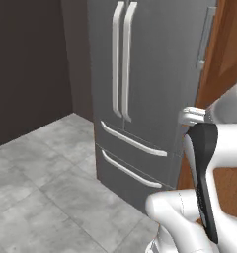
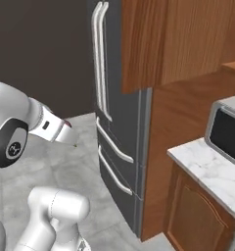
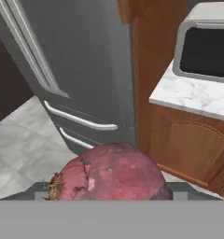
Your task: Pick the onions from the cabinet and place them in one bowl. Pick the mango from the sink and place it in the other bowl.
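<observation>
A reddish-purple onion [image 3: 111, 172] sits large at the bottom of the hand view, root end to the left. My gripper [image 3: 109, 190] is shut on it, and the bulb hides most of the fingers. The cabinet [image 2: 178, 44] of reddish-brown wood hangs on the wall to the right of the fridge. Its grey bar handle [image 1: 205, 37] also appears at the upper right of the left base view. The bowls, the sink, the mango and the tan onion are out of view.
A tall grey fridge [image 1: 145, 89] with long handles and two drawers stands straight ahead. Right of it a microwave [image 3: 205, 44] sits on a white marble counter [image 3: 193, 95] over a low wooden cupboard [image 3: 188, 140]. Grey tile floor [image 1: 36, 173] lies open to the left.
</observation>
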Tool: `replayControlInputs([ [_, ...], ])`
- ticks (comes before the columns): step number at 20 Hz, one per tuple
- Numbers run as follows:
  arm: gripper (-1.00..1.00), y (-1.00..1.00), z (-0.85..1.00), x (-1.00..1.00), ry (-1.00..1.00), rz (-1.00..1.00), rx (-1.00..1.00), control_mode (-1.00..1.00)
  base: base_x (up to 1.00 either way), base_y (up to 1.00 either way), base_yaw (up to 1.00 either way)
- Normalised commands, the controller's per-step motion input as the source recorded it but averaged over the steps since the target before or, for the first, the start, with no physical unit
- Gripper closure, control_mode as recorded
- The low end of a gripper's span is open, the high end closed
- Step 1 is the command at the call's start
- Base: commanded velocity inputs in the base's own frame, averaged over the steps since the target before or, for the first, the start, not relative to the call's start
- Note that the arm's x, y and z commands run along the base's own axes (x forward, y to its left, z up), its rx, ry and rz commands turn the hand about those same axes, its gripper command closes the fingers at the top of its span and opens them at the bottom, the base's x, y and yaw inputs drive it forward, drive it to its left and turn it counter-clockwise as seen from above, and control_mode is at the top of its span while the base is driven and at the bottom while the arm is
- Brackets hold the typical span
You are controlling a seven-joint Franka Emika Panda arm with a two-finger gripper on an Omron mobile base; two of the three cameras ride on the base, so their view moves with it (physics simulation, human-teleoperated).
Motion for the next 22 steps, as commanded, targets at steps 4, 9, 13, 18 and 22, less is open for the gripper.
replayControlInputs([
  [4,1.0,0.0,0.0,0.0,0.0,0.0,0.0,1.0,0.0,0.24,0.5],
  [9,1.0,0.0,0.0,0.0,0.0,0.0,0.0,1.0,-0.07,0.46,0.45],
  [13,1.0,0.0,0.0,0.0,0.0,0.0,0.0,1.0,-0.02,0.38,0.48],
  [18,1.0,0.0,0.0,0.0,0.0,0.0,0.0,1.0,0.0,0.31,0.49],
  [22,1.0,0.0,0.0,0.0,0.0,0.0,0.0,1.0,0.0,0.26,0.5],
])
